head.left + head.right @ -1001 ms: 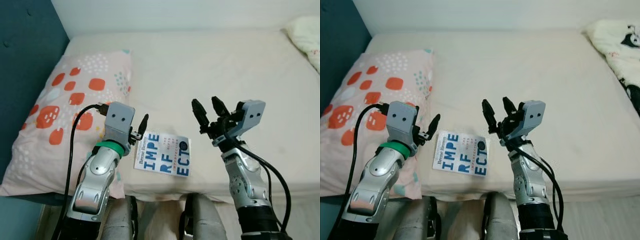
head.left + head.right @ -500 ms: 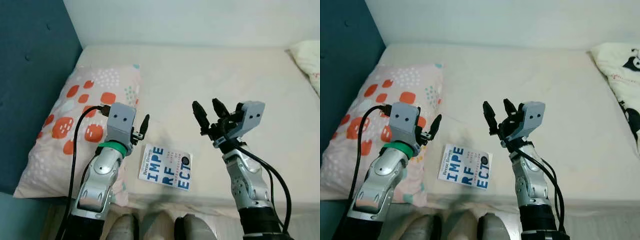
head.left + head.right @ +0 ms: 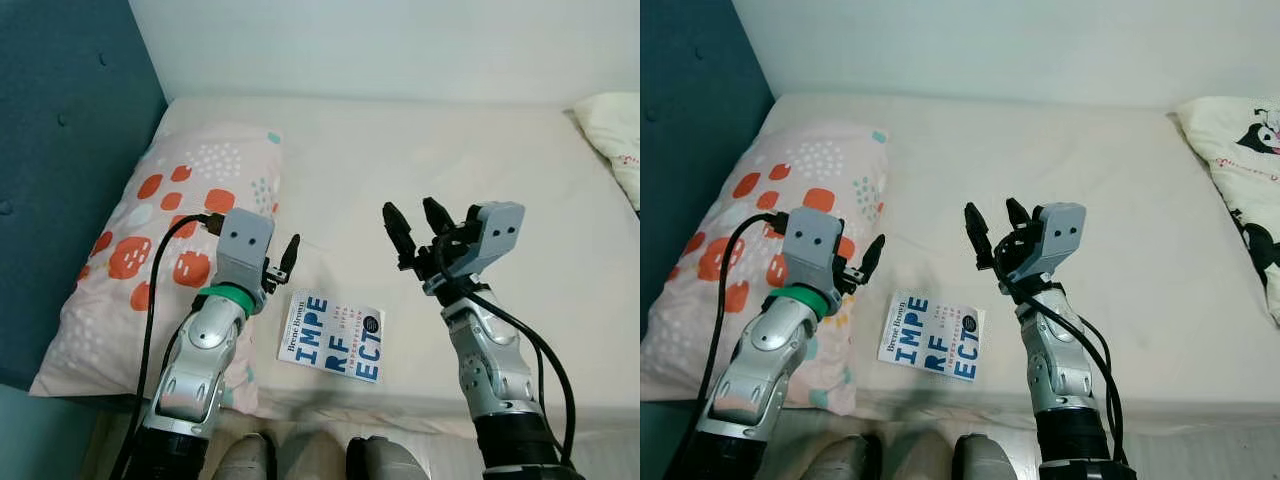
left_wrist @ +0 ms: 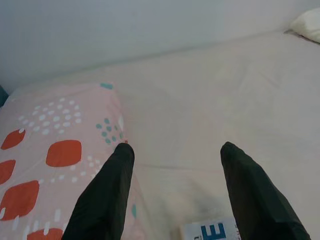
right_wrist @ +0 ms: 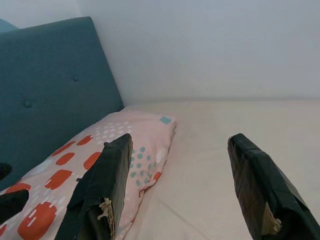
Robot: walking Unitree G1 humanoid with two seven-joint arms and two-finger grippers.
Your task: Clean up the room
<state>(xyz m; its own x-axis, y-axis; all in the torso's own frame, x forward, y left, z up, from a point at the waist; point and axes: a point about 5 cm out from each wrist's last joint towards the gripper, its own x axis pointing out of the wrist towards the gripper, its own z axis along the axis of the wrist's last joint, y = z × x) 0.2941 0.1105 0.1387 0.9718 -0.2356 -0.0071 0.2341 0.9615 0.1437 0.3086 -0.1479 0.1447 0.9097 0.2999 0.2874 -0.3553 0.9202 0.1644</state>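
A white book (image 3: 333,336) with big blue letters lies flat near the front edge of the cream bed (image 3: 420,160). My left gripper (image 3: 288,258) hovers just left of and above the book, open, with nothing between its fingers (image 4: 107,192). My right gripper (image 3: 412,226) is raised over the mattress to the right of the book, also open and empty, its fingers (image 5: 107,185) pointing toward the headboard side. A pink pillow (image 3: 165,230) with red blotches lies to the left of the book, partly under my left arm.
A teal padded headboard (image 3: 60,150) stands along the left side. A white wall (image 3: 380,45) runs behind the bed. A white printed blanket or cushion (image 3: 1240,170) lies at the bed's right edge. My feet and the floor (image 3: 300,460) show below the bed's front edge.
The camera has drawn back a little from the bed and shifted, so the book and pillow sit slightly differently in view. Both grippers keep their open pose.
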